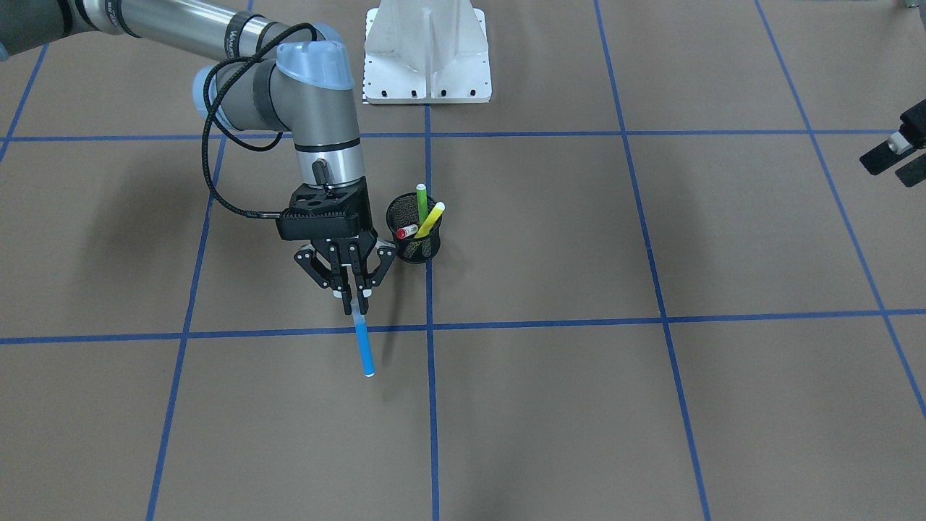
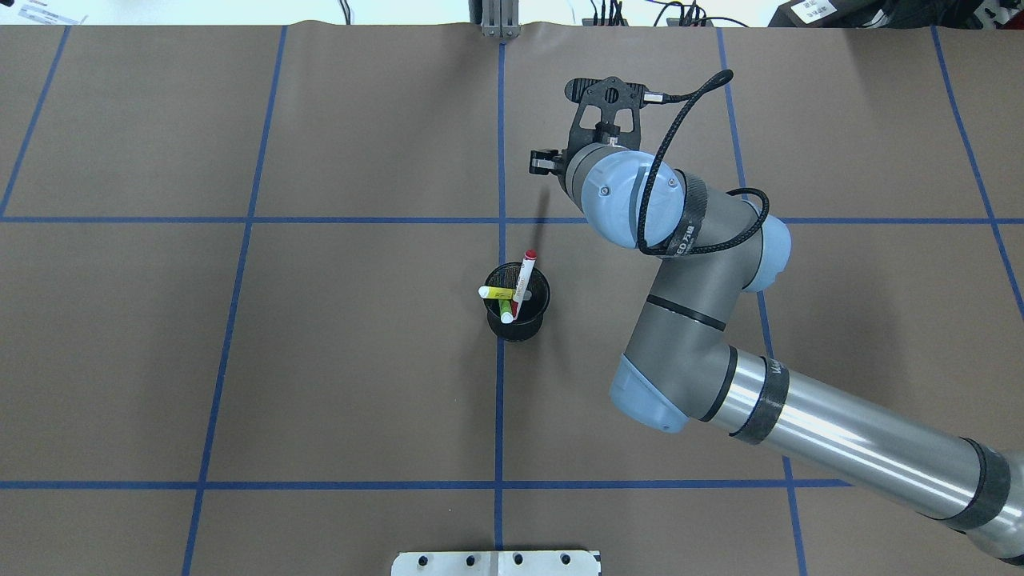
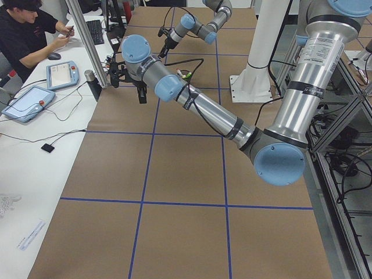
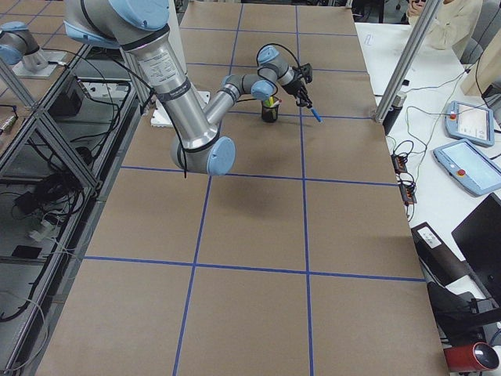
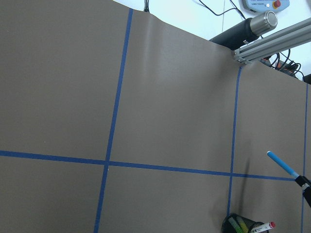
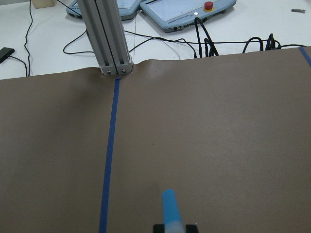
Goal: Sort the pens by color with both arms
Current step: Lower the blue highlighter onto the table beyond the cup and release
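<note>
My right gripper [image 1: 354,298] is shut on the blue pen [image 1: 364,349] and holds it tilted above the table, just beside the black mesh cup [image 1: 414,233]. The blue pen also shows in the right wrist view [image 6: 170,208] and the left wrist view [image 5: 284,165]. The red-capped white pen [image 1: 406,231], the green pen [image 1: 422,202] and the yellow pen [image 1: 432,216] stand in the cup [image 2: 518,310]. My left gripper [image 1: 885,169] is open and empty, far off at the table's side.
The white pedestal base [image 1: 427,61] stands behind the cup at the robot's side. Blue tape lines [image 1: 430,325] divide the brown table into squares. An aluminium post [image 6: 108,36] and cables lie at the far table edge.
</note>
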Available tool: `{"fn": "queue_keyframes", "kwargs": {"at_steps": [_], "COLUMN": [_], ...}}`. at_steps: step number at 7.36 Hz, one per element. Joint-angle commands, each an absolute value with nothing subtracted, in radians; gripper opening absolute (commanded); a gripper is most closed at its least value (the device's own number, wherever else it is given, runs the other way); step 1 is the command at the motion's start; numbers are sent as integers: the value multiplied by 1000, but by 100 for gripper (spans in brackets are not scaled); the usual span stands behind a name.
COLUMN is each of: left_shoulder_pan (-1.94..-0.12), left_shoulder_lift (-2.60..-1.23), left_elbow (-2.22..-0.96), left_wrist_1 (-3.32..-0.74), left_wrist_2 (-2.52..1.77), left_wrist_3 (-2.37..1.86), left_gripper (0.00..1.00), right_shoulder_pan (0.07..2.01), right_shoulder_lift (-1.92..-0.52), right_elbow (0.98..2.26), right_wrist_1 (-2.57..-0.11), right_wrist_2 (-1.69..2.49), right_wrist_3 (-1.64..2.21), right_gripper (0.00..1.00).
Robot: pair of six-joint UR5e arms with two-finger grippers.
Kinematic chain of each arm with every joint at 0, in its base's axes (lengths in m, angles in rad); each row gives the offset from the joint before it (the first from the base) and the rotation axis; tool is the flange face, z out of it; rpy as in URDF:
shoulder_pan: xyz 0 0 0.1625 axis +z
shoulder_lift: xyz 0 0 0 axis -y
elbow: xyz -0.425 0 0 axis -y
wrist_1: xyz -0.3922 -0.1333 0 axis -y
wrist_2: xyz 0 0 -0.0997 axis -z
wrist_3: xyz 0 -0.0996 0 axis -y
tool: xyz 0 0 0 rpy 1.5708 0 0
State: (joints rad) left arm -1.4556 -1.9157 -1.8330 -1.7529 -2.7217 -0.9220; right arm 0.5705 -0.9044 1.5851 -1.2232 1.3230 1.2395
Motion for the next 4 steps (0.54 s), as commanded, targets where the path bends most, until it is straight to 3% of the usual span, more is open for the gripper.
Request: {"fn": "queue_keyframes", "kwargs": {"at_steps": [1, 2, 4], "left_shoulder_pan": [-1448, -1448, -1433], "left_shoulder_lift": [-1928, -1930, -1942], "left_elbow": [-1830, -1827, -1829], "left_wrist_1": [-1755, -1753, -1753], "left_wrist_2": [-2721, -2720, -2686], "left_wrist_3": [-945, -945, -962], "left_gripper": [100, 100, 100], "right_shoulder_pan": [566, 565, 565], "right_shoulder_lift": [-902, -902, -902], "right_elbow": [1554, 1554, 1560], "right_wrist_1": [-1183, -1183, -1186], "right_wrist_2": [1318, 1325, 1344], "right_wrist_3": [1236, 1229, 1203], "right_gripper": [8, 13, 69]}}
